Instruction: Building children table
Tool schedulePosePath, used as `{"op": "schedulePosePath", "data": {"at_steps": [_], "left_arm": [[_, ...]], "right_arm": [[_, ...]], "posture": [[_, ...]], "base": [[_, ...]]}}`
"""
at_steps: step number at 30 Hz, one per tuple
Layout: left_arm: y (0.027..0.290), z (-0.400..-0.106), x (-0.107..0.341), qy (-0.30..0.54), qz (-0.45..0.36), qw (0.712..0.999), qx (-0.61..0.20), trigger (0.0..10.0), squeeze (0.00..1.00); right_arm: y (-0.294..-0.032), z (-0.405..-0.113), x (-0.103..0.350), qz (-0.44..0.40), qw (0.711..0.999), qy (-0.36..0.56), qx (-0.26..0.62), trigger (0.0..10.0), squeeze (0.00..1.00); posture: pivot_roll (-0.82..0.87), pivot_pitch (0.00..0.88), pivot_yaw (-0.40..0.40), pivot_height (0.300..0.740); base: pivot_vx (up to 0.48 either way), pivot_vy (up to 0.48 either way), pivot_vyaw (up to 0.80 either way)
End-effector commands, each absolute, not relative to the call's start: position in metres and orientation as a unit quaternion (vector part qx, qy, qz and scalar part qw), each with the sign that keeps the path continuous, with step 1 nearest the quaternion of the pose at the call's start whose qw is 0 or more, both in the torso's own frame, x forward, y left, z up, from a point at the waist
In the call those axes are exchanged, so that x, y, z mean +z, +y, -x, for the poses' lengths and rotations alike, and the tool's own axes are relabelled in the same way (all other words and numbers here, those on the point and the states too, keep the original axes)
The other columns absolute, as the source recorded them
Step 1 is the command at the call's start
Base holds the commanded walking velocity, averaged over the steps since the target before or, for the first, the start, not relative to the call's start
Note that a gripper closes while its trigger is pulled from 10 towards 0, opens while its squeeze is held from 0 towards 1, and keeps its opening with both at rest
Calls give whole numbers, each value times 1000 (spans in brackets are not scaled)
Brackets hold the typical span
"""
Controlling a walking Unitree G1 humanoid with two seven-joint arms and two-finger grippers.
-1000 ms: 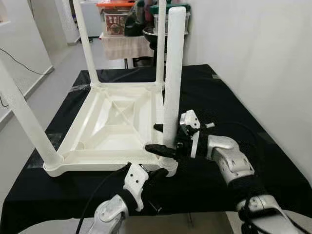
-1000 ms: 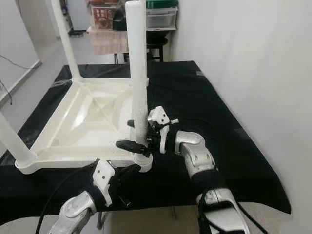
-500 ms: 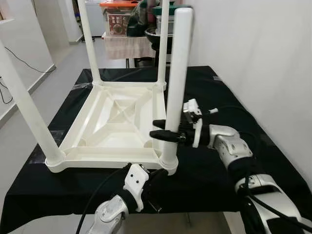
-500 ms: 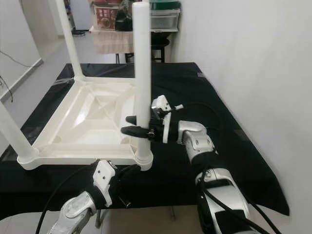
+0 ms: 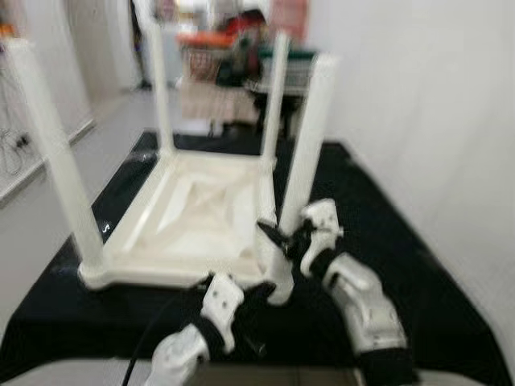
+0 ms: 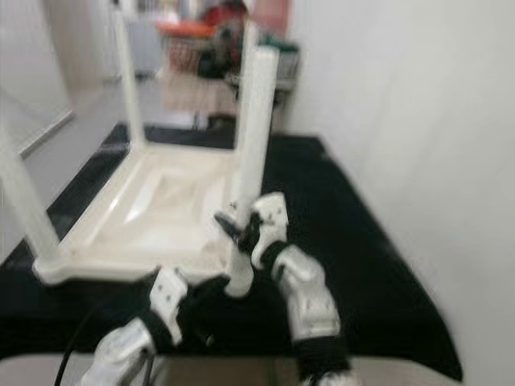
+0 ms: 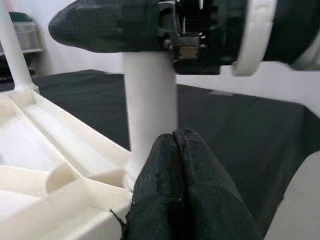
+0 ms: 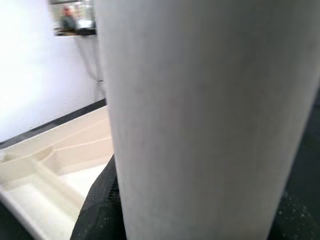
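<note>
A white plastic children's table [image 5: 201, 201] lies upside down on a black-covered worktop, its legs pointing up. My right gripper [image 5: 282, 239] is shut on the near-right leg [image 5: 310, 137], low down, close to its socket. That leg [image 8: 210, 110] looms close in the right wrist view, with one black finger [image 8: 100, 210] beside it. My left gripper [image 5: 256, 299] sits under the same corner, fingers pressed together [image 7: 175, 145], tips just short of the leg's base [image 7: 150, 100]. Both eye views are blurred.
The black cloth [image 5: 418, 297] reaches the worktop's front edge, close to my arms. A white wall [image 5: 418, 96] runs along the right. Boxes and shelves [image 5: 225, 56] stand behind the worktop. Pale floor [image 5: 32, 209] lies to the left.
The whole picture has shifted and blurred, so the camera has moved. My right forearm has swung nearer and lower while the gripper stays on the leg. The left gripper keeps its place.
</note>
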State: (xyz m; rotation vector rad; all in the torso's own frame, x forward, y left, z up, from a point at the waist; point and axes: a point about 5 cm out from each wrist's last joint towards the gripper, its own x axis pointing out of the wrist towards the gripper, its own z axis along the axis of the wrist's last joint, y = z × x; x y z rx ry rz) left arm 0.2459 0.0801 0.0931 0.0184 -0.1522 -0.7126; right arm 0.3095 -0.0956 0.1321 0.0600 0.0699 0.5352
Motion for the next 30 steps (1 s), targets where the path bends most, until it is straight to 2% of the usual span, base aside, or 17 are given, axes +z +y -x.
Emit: {"op": "schedulePosePath", "data": {"at_steps": [1, 6, 7, 8, 9, 10, 11, 13, 15, 16, 18, 19, 21, 22, 23, 28, 30], "left_arm": [[81, -246, 95, -80, -13, 934, -347, 10000, 0], [83, -245, 95, -85, -13, 939, -334, 10000, 0], [83, -246, 95, -86, -13, 939, -332, 10000, 0], [83, -246, 95, -86, -12, 939, -333, 10000, 0], [83, -246, 95, -86, -12, 939, -333, 10000, 0], [83, -246, 95, -84, -11, 938, -335, 10000, 0], [83, -246, 95, -84, -11, 938, -335, 10000, 0], [81, -246, 95, -82, -9, 937, -339, 10000, 0], [81, -246, 95, -82, -8, 937, -339, 10000, 0], [81, -246, 95, -82, -8, 937, -339, 10000, 0], [80, -247, 95, -82, -8, 938, -338, 10000, 0], [80, -247, 95, -82, -8, 938, -338, 10000, 0], [80, -247, 95, -83, -9, 938, -337, 10000, 0], [80, -247, 95, -83, -9, 938, -337, 10000, 0], [80, -248, 95, -83, -10, 938, -336, 10000, 0], [79, -248, 95, -83, -11, 938, -336, 10000, 0], [80, -248, 97, -91, -13, 939, -331, 10000, 0]], "right_arm": [[-92, -293, 73, -28, 945, 186, 268, 0, 0], [-90, -307, 80, -13, 950, 178, 256, 0, 0], [-88, -309, 83, -7, 950, 171, 260, 6039, 0], [-86, -311, 87, -11, 948, 162, 273, 10000, 0], [-86, -311, 87, -11, 948, 162, 273, 10000, 0], [-84, -315, 93, -18, 946, 148, 288, 10000, 1000], [-84, -315, 93, -18, 946, 148, 288, 10000, 1000], [-81, -323, 124, -57, 932, 76, 349, 10000, 1000], [-78, -319, 148, -50, 905, 20, 421, 10000, 1000], [-78, -319, 148, -50, 905, 20, 421, 10000, 1000], [-74, -311, 159, -18, 877, 1, 481, 10000, 1000], [-74, -311, 159, -18, 877, 1, 481, 10000, 1000], [-75, -309, 160, 21, 845, -1, 534, 10000, 957], [-75, -309, 160, 21, 845, -1, 534, 10000, 957], [-78, -313, 156, 42, 831, 6, 554, 10000, 0], [-86, -326, 151, 70, 821, 23, 567, 10000, 0], [-98, -349, 159, 74, 834, 28, 546, 10000, 0]], "posture": [[1, 0, -57, 740], [9, 0, -62, 740], [9, 0, -61, 740], [2, 0, -53, 740], [2, 0, -53, 740], [-4, 0, -45, 740], [-4, 0, -45, 740], [-7, 0, -46, 740], [-4, 0, -47, 740], [-4, 0, -47, 740], [-4, 0, -47, 740], [-4, 0, -47, 740], [-1, 0, -51, 740], [-1, 0, -51, 740], [1, 0, -50, 740], [4, 0, -51, 740], [6, 0, -49, 740]], "base": [[0, 0, 0], [0, 0, 0], [0, 0, 0], [0, 0, 0], [0, 0, 0], [0, 0, 0], [0, 0, 0], [0, 0, 0], [0, 0, 0], [0, 0, 0], [0, 0, 0], [0, 0, 0], [0, 0, 0], [0, 0, 0], [0, 0, 0], [0, 0, 0], [0, 0, 0]]}}
